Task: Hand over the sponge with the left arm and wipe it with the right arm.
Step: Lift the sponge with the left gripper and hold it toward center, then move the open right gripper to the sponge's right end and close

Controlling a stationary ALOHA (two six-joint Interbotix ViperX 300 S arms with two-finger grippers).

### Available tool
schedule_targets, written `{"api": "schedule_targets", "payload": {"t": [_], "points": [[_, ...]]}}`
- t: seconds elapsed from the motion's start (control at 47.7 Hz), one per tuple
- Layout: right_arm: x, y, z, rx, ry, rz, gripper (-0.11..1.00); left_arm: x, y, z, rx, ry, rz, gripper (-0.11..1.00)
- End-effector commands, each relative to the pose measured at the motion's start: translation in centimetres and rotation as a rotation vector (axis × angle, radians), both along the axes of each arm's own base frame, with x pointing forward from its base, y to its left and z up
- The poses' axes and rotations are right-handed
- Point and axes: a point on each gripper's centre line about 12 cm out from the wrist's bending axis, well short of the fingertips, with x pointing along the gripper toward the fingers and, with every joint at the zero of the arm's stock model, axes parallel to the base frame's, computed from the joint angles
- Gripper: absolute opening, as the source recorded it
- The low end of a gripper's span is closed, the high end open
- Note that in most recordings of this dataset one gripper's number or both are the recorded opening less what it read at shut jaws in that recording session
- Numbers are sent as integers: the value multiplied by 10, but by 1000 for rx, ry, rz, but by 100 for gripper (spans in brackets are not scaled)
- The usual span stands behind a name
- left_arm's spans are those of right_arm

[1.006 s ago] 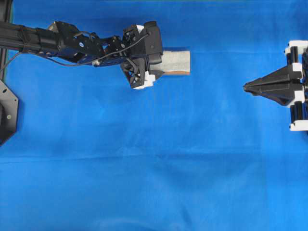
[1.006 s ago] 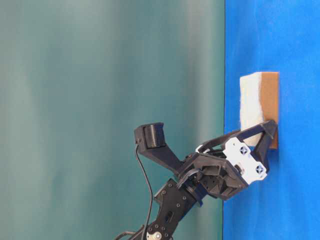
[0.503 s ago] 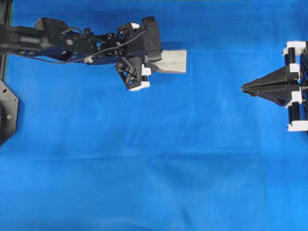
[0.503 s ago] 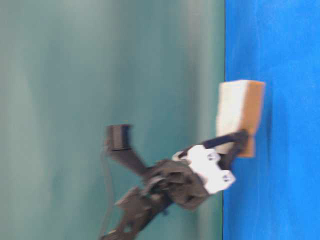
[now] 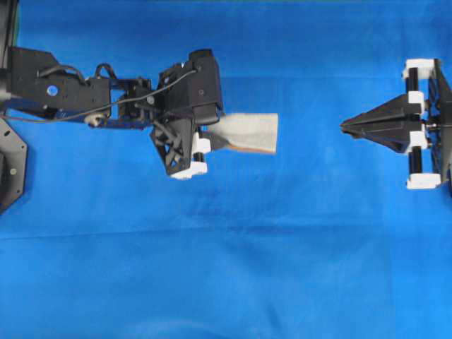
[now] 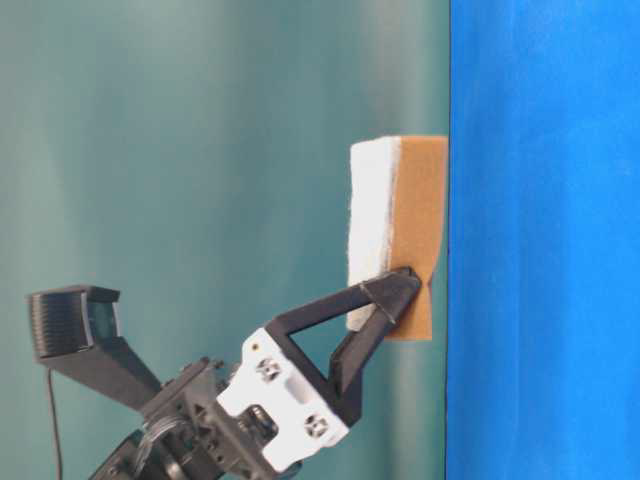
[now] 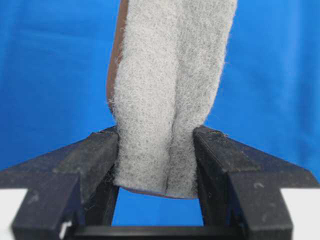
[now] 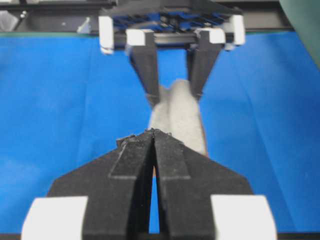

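Sponge [image 5: 247, 132] now lifted in left gripper [image 5: 205, 141], lengthwise twd closed right gripper [image 5: 344, 126].

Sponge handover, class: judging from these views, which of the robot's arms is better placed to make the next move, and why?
Probably the right. The left gripper already pinches the sponge off the blue cloth, its free end pointing at the right gripper. That one is shut, empty and apart from it, so it should open and approach.
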Motion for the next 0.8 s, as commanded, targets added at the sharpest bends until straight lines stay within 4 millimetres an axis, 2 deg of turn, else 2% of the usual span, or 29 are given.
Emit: {"api": "schedule_targets", "payload": {"t": [0.0, 0.168, 0.356, 0.44, 0.775], "points": [[8, -1, 9, 0, -20, -2, 0, 0, -4, 14, -18, -41, 6, 37], [20, -1, 6, 5, 11, -3, 3, 0, -5, 14, -34, -43, 15, 37], [36, -2, -1, 0, 54, -1, 59, 0, -5, 13, -34, -38, 15, 37], [44, -2, -4, -1, 71, 0, 72, -1, -5, 13, -33, -36, 14, 37], [77, -4, -12, 0, 126, -1, 74, -1, -4, 13, -29, -38, 13, 37]]}}
